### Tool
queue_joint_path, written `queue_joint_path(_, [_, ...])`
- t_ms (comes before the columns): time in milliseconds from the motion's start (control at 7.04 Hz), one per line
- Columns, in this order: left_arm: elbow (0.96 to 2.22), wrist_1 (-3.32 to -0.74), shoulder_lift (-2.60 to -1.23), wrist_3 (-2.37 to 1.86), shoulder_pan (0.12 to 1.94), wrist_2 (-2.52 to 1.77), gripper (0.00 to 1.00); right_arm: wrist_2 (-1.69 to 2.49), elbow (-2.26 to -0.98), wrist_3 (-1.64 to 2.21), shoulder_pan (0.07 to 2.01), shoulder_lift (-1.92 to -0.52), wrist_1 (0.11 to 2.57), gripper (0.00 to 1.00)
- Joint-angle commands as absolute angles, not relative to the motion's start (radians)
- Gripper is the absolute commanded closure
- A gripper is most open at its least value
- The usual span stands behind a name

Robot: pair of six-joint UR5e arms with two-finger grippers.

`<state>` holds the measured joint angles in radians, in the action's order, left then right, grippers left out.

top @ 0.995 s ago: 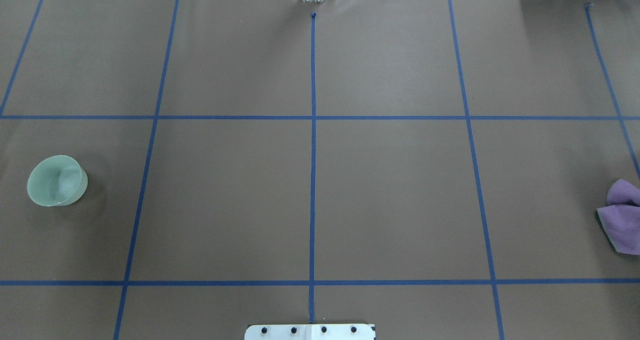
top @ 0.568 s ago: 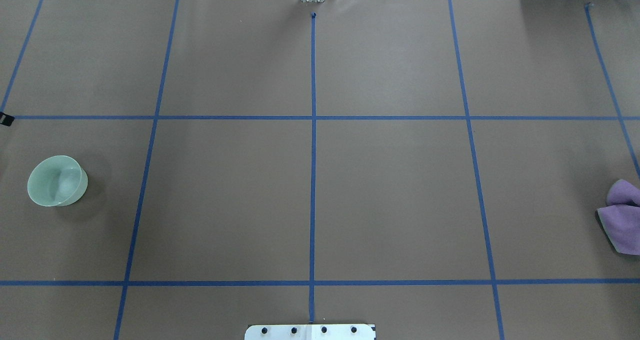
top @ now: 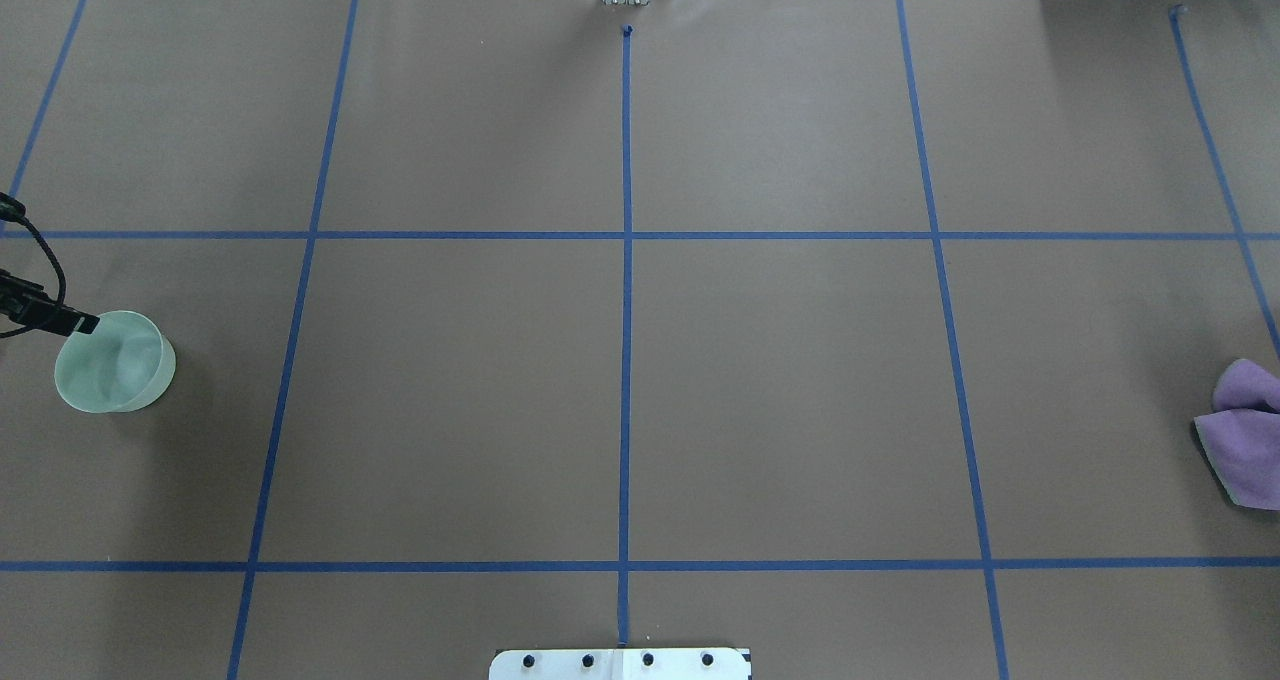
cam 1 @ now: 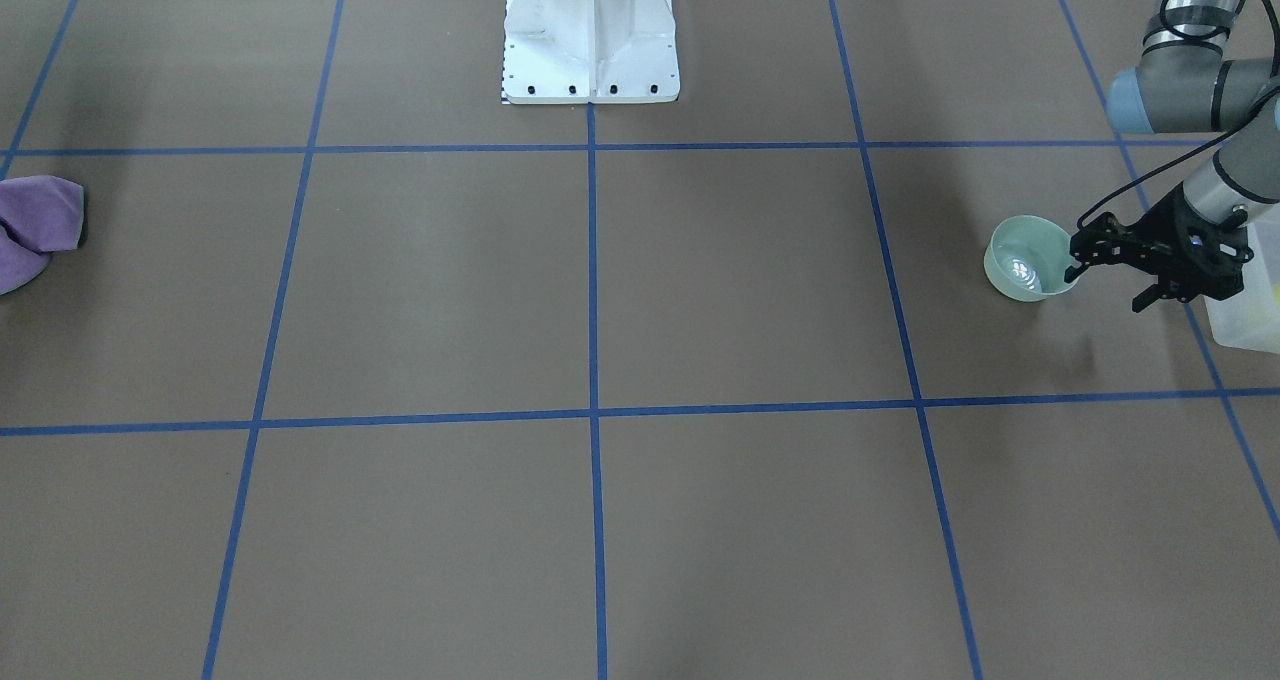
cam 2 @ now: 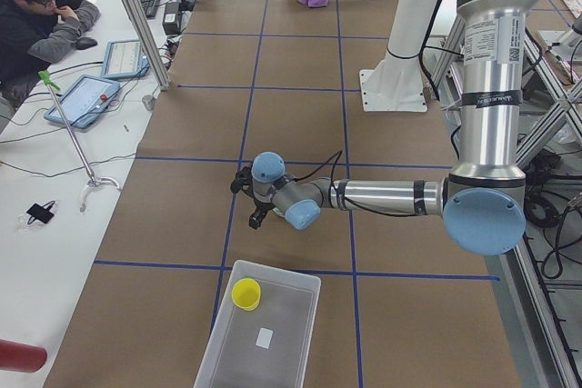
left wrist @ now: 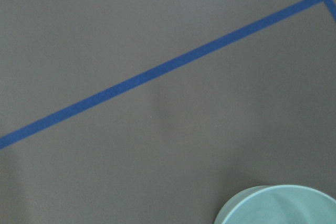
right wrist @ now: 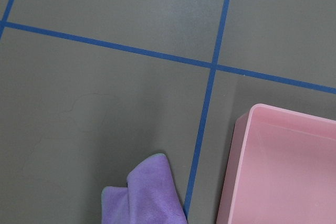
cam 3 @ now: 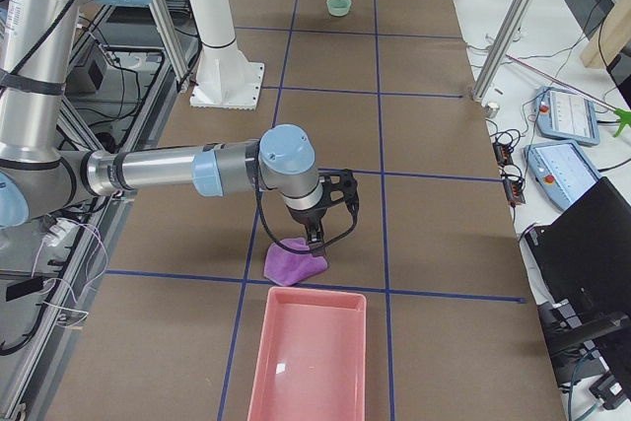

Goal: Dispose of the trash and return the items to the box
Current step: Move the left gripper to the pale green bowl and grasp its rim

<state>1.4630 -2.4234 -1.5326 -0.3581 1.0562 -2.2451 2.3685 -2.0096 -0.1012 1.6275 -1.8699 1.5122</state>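
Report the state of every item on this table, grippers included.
Mint-green bowl: upright, empty, on the table.
Yellow cup: upright inside the white bin.
White bin: open-topped, holding the cup.
Purple cloth: crumpled on the table.
Pink tray: empty.
Left gripper: open, at the bowl's rim.
Right gripper: above the cloth, open.

1 mint bowl [cam 1: 1020, 260], 1 yellow cup [cam 2: 245, 293], 1 frosted box [cam 2: 289, 311], 1 purple cloth [cam 3: 294, 263], 1 pink tray [cam 3: 308, 362], 1 person [cam 2: 45, 38].
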Motion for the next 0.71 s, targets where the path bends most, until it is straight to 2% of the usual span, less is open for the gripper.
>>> queue_joint_path(0, [1.442, -2.520, -1.534, -0.432, 1.020, -2.250, 0.45, 2.368, -2.010, -0.101, 1.628, -1.870, 1.511, 0.00])
queue_joint_path(284, [1.442, -2.548, -1.526, -0.431, 1.017, -2.250, 1.00, 2.367, -2.010, -0.101, 1.628, -1.870, 1.511, 0.00])
queue_joint_path(568, [1.454, -2.576, -1.510, -0.431, 1.020, -2.263, 1.00, 2.368, -2.010, -0.101, 1.628, -1.870, 1.511, 0.00])
